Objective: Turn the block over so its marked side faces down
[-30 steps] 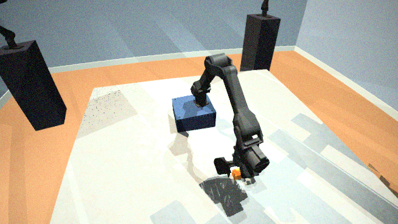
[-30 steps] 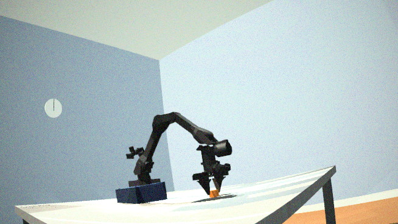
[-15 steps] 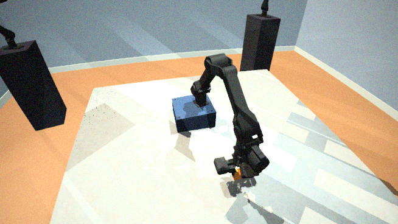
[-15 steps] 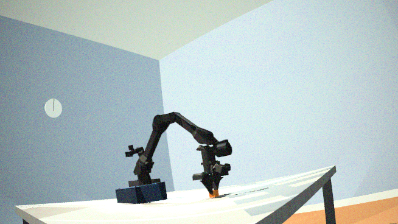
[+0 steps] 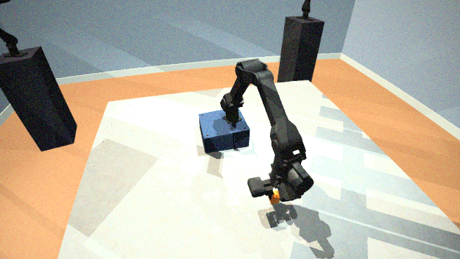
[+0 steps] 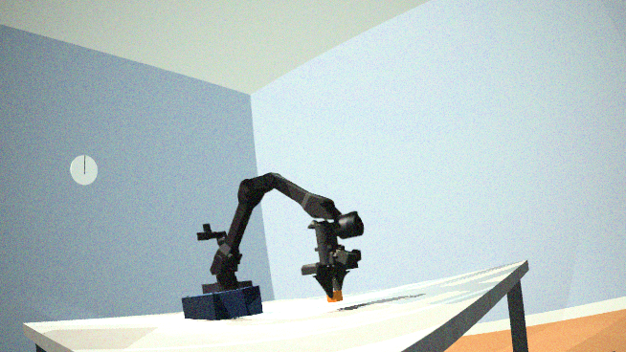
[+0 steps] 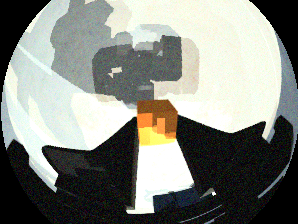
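A small orange block (image 5: pixel 274 198) (image 6: pixel 335 297) (image 7: pixel 156 108) is between the fingertips, with lighter yellow patches on its lower part in the wrist view. Which side is the marked one I cannot tell. My gripper (image 5: pixel 275 193) (image 6: pixel 335 292) (image 7: pixel 155 119) points down and is shut on the block. The block hangs a little above the white table (image 5: pixel 158 211) (image 6: pixel 392 330), with the gripper's shadow falling apart from it. The fingers hide parts of the block's sides.
The arm's blue base box (image 5: pixel 215 126) (image 6: pixel 239 303) stands on the table behind the gripper. Two dark pedestals with arms, one at the left (image 5: pixel 35 102) and one at the back right (image 5: pixel 299 53), stand beyond the table's edges.
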